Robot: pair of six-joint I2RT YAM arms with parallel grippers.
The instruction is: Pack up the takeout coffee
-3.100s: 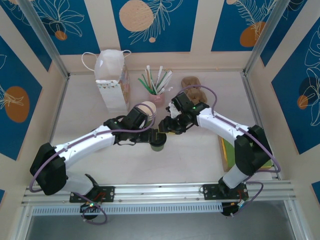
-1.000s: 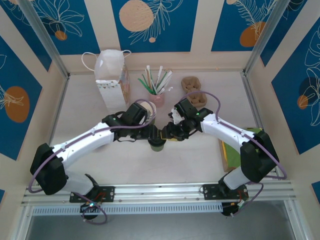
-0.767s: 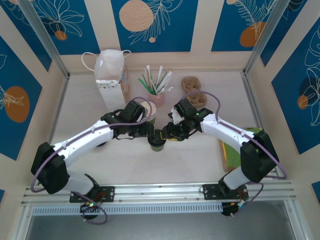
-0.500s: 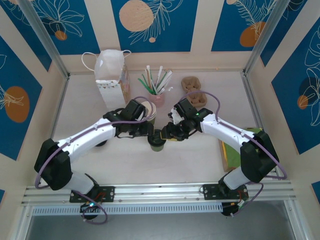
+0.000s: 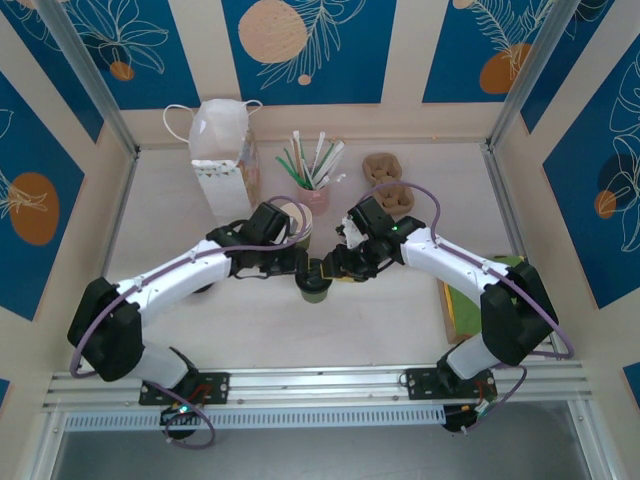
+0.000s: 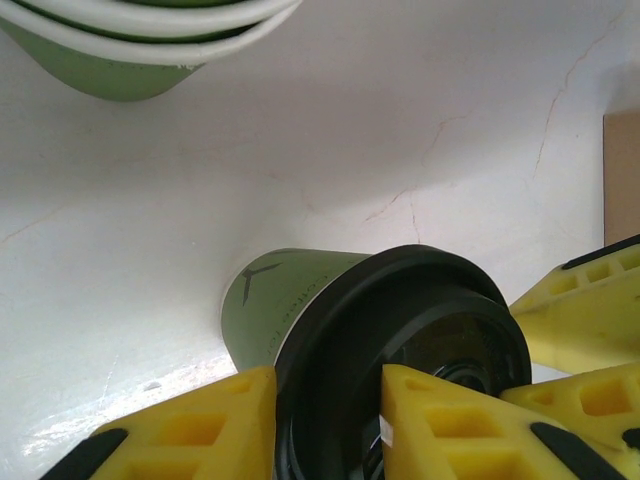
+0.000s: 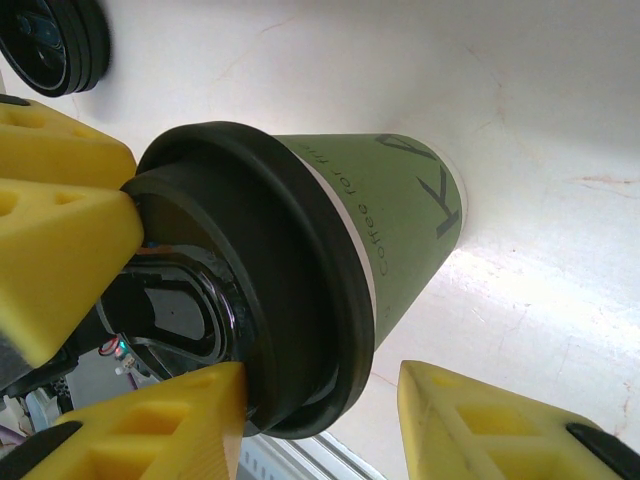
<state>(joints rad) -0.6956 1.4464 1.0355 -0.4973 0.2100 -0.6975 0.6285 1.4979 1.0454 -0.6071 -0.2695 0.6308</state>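
Left gripper (image 6: 330, 378) pinching the coffee cup (image 5: 316, 288) by its black lid, right gripper (image 7: 322, 385) hanging half open around the lid's edge, stack of cups (image 5: 295, 222) standing just behind the coffee cup.

One lidded coffee cup (image 5: 316, 287) is standing between the grippers. One stack of open cups (image 5: 296, 222) is sitting near one pink cup (image 5: 316, 197) that is holding straws (image 5: 312, 160) too crowded to count. One paper bag (image 5: 226, 165) and one cardboard tray (image 5: 380, 165) are sitting farther back.
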